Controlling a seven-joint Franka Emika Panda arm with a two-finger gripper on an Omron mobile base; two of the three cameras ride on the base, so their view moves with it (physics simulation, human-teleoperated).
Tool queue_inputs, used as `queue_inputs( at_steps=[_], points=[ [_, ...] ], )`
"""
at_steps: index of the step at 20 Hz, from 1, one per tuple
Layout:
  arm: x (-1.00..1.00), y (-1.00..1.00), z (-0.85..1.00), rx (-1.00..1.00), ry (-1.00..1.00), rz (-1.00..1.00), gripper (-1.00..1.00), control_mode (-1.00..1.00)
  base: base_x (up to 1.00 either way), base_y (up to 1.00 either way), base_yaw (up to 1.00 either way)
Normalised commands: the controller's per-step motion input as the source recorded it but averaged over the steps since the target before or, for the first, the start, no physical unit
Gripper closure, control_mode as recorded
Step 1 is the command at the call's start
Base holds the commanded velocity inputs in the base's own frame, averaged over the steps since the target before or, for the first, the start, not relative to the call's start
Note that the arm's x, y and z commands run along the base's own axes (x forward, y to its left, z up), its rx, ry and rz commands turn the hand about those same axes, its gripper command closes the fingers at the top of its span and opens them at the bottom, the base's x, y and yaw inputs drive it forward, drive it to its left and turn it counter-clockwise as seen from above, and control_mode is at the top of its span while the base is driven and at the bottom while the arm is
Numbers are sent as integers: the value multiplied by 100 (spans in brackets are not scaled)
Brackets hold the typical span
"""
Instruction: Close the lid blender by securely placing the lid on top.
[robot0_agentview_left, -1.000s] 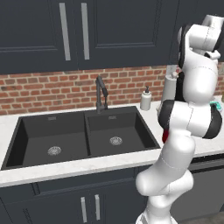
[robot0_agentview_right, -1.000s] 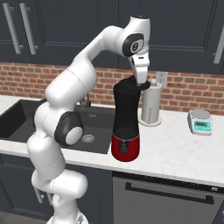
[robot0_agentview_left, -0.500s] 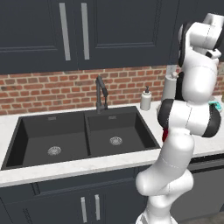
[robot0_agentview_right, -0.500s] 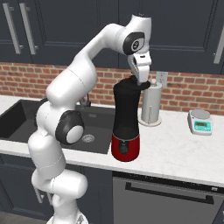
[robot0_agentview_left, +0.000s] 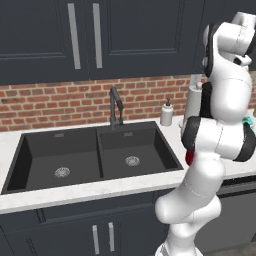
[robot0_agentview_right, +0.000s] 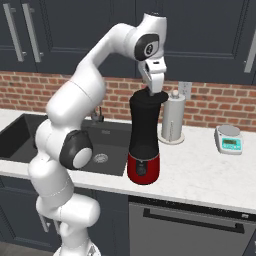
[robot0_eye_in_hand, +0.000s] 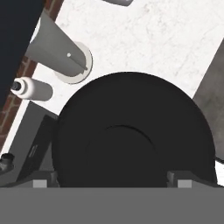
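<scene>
Lid (robot0_eye_in_hand: 131, 144) filled the lower centre of the hand view, a black disc with a low round knob, sitting on the jar mouth of the blender (robot0_agentview_right: 144, 145). Fingers (robot0_eye_in_hand: 177, 180) stood apart, one tip at each lower edge of the disc, nothing clamped between them. Gripper (robot0_agentview_right: 152, 90) in the right base view pointed straight down at centre frame, tips just at the lid's top; contact could not be told. Blender stood upright on the white counter (robot0_agentview_right: 200, 170), centre of the right base view, red base near the counter's front edge. Paper-towel roll (robot0_agentview_right: 171, 120) was just behind and right of the blender, upper left in the hand view. Soap dispenser (robot0_agentview_left: 166, 113) sat right of centre in the left base view, next to the sink (robot0_agentview_left: 95, 155). Kitchen scale (robot0_agentview_right: 228, 139) sat at the right of the right base view, well apart from the blender.
</scene>
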Motion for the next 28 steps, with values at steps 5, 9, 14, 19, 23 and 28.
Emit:
queue_inputs(
  at_steps=[5, 9, 14, 19, 23, 28],
  points=[
    [-37, 0, 6, 0, -6, 0, -100, -100, 0, 0, 0],
    [-30, 0, 14, 0, -7, 0, -100, -100, 0, 0, 0],
    [-21, 0, 34, 0, -13, 0, -100, -100, 0, 0, 0],
    [-37, 15, 13, 0, -17, 0, -100, -100, 0, 0, 0],
    [-59, 40, -2, 0, -21, 0, -100, -100, 0, 0, 0],
    [-65, 70, -26, 0, -21, 4, -100, -100, 0, 0, 0]
  ],
)
